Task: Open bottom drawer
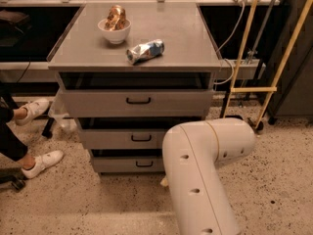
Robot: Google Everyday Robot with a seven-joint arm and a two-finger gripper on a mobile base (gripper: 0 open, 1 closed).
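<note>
- The bottom drawer (122,164) is sitting at the very foot of the cabinet (171,38), the lowest of its three grey fronts. It is looking shut or nearly so.
- Its small black loop handle (144,164) is showing at the middle of that front, just left of where the robot's arm (200,180) is crossing the cabinet.
- The gripper (165,181) is hiding behind the bulky white arm. Only a pale sliver is peeking out low by the cabinet's bottom right corner, near the floor, so I cannot tell whether it is spread or closed.
- I'm guessing the drawer is stiff sheet metal running on slides. Its weight depends on contents nobody can see.
- The handle is looking like the only real hold: grip across the thin loop and pull straight out from the cabinet.
- A white bowl (114,31) and a crushed can (145,51) are resting on the cabinet's top, so a hard yank is risking shaking them.
</note>
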